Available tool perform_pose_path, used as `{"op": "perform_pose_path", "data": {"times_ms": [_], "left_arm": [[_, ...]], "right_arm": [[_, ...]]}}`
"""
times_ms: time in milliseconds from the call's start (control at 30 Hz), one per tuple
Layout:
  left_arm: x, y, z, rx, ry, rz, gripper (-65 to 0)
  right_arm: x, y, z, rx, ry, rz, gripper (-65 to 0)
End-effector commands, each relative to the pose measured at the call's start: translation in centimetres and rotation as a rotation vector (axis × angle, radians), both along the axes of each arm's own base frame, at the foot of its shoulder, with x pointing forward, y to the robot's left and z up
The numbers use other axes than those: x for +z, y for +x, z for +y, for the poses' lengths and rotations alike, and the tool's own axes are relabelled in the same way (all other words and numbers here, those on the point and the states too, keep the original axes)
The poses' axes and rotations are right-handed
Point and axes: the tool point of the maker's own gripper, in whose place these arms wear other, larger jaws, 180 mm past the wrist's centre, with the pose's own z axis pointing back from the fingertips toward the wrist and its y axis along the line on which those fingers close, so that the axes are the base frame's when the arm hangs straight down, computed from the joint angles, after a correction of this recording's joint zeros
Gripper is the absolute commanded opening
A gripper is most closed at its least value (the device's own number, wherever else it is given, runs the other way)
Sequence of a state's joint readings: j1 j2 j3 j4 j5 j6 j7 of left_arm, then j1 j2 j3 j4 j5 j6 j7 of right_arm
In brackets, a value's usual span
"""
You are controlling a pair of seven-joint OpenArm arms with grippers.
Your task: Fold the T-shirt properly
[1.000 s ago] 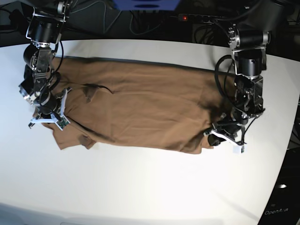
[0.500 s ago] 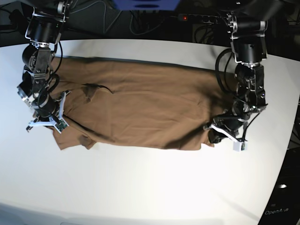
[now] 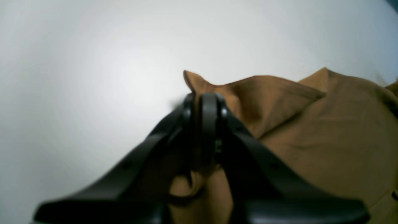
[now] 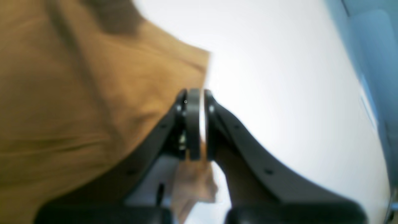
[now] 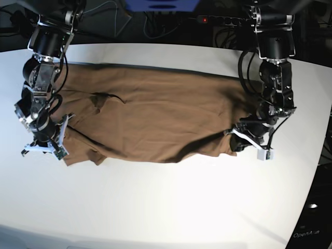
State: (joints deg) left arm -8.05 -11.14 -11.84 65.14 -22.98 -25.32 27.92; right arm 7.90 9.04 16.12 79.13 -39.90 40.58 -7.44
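Note:
The tan T-shirt [image 5: 155, 114] lies spread sideways across the white table [image 5: 166, 207], with a small wrinkle left of its middle. My left gripper [image 5: 243, 143], on the right of the base view, is shut on the shirt's near right corner. In the left wrist view the closed gripper [image 3: 203, 102] pinches a raised fold of cloth [image 3: 311, 124]. My right gripper [image 5: 45, 149], on the left of the base view, is shut on nothing, above the shirt's near left corner. In the right wrist view this gripper [image 4: 194, 102] has no cloth between its fingers.
A power strip with a red light [image 5: 218, 19] and cables lie beyond the table's back edge. A blue object [image 5: 161, 4] sits at the top centre. The table's curved right edge [image 5: 319, 155] runs close to my left arm.
Both grippers have shifted, but only my left one holds the shirt. The one on the base view's right rose, lifting the near right edge. The one on the left moved down and left in the view, holding nothing.

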Motion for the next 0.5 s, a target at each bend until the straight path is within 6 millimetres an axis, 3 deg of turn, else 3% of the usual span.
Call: {"op": "perform_pose_path", "data": {"times_ms": [0,100,233,467], "left_arm": [[1.9,1.3,0.3,0.004,-0.005,-0.064,-61.4],[1.8,1.2,0.3,0.004,-0.005,-0.061,-61.4],[1.4,0.8,0.6,0.005,0.001,-0.052,-61.4],[1.4,0.8,0.6,0.005,0.001,-0.052,-61.4]], "right_arm": [[2.0,1.9,-0.6,-0.014,0.000,-0.055,-60.5],[1.9,3.7,-1.7,-0.071,0.035,-0.033,-52.8],[0.1,4.8,-1.8,-0.102,0.103,0.018,-42.5],[-1.7,4.5,-1.4,-0.106,0.141,0.065,-39.3]]}}
